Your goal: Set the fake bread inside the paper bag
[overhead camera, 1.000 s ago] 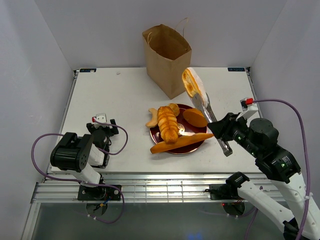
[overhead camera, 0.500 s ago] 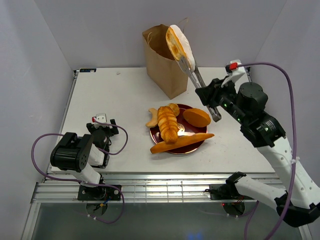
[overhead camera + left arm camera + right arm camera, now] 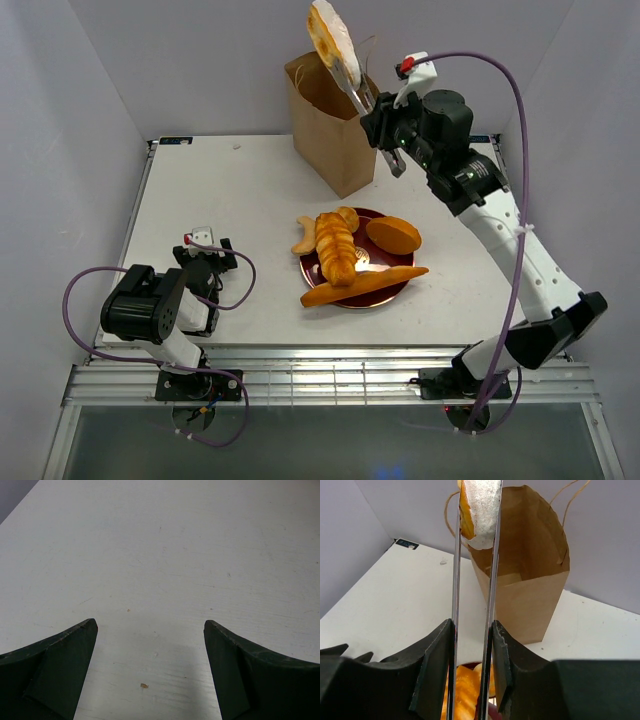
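Observation:
My right gripper (image 3: 383, 122) is raised high and shut on metal tongs (image 3: 352, 85). The tongs pinch a filled roll (image 3: 328, 30), orange crust with white side, above the open mouth of the brown paper bag (image 3: 335, 130). In the right wrist view the gripper (image 3: 472, 625) clamps the tongs (image 3: 455, 570), the roll (image 3: 479, 510) sits at their tips and the bag (image 3: 535, 580) stands behind. A baguette (image 3: 365, 285), an oval loaf (image 3: 392, 236) and a croissant (image 3: 337, 245) lie on the dark red plate (image 3: 372, 213). My left gripper (image 3: 205, 250) is open and empty over bare table (image 3: 150, 625).
A small bread piece (image 3: 303, 240) lies at the plate's left edge. The bag stands at the table's back, its handles against the rear wall. Grey walls close in left, right and behind. The left arm's purple cable loops near the front left edge.
My right arm has lifted the tongs with the roll up and back to the left, from beside the plate to over the bag's mouth. The left arm has not moved.

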